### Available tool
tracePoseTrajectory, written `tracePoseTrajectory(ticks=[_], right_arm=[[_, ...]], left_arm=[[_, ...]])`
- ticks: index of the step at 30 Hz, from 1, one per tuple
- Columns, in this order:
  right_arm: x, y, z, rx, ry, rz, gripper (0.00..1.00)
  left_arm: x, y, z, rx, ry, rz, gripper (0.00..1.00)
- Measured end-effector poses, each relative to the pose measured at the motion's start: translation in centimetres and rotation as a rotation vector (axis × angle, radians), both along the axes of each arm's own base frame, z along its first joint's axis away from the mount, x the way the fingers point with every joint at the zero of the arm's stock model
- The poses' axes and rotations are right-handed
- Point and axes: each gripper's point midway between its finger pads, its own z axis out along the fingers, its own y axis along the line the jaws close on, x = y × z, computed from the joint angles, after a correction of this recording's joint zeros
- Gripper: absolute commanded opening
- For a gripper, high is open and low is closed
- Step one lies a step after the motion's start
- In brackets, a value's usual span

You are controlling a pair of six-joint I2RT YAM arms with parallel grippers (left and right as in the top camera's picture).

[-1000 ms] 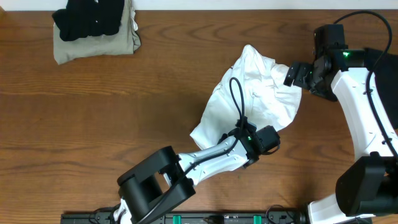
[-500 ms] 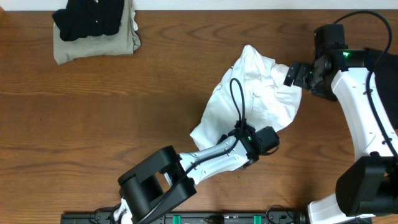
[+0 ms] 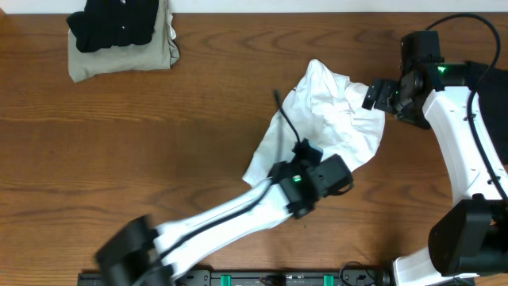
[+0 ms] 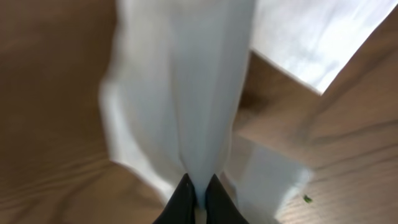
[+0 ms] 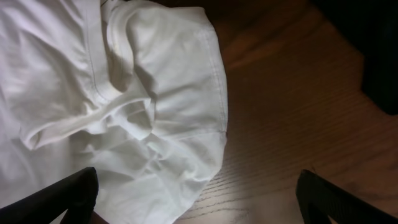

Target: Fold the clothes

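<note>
**A:** First entry, far left corner of the table (image 3: 159, 151)?

**B:** One folded pile. A black garment (image 3: 115, 24) lies on top of a khaki garment (image 3: 119, 63), and the khaki shows along the pile's near and right sides.

**A:** Next along?

**B:** One white shirt (image 3: 333, 111), crumpled and unfolded, right of the table's middle and well apart from the pile. The right wrist view shows its ribbed collar band bunched up.

**A:** Left gripper?

**B:** Left gripper (image 4: 198, 198), at the shirt's near edge. Its fingers are closed tight, with white cloth pinched between the tips. A long narrow fold of the shirt runs away from them.

**A:** Right gripper?

**B:** Right gripper (image 3: 370, 95), at the shirt's right edge, toward the far side of the table. Its fingers (image 5: 74, 196) are spread wide and hold nothing. A stitched edge of the shirt and bare wood lie between them. I cannot tell whether they touch the cloth.
</note>
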Motion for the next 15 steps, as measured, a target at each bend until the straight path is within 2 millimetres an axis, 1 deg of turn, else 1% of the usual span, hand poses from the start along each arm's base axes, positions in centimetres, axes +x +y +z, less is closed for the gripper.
tracePoseTrajectory(ticks=[1, 4, 8, 11, 15], right_arm=[[0.0, 0.0, 0.0, 0.0, 0.0, 0.0, 0.99], [0.0, 0.1, 0.0, 0.005, 0.0, 0.002, 0.99], [0.0, 0.5, 0.0, 0.028, 0.001, 0.008, 0.99], [-0.1, 0.9, -0.1, 0.048, 0.004, 0.015, 0.99], [-0.3, 1.5, -0.1, 0.086, 0.013, 0.026, 0.99]], left_arm=[[0.1, 0.4, 1.5, -0.023, -0.031, 0.005, 0.06], [0.4, 1.6, 5.2, -0.073, -0.117, 0.023, 0.06], [1.0, 3.6, 8.8, -0.1, -0.226, 0.057, 0.06], [1.6, 5.0, 9.9, -0.083, -0.276, 0.088, 0.06], [3.2, 7.5, 10.2, -0.022, -0.321, 0.163, 0.06]])
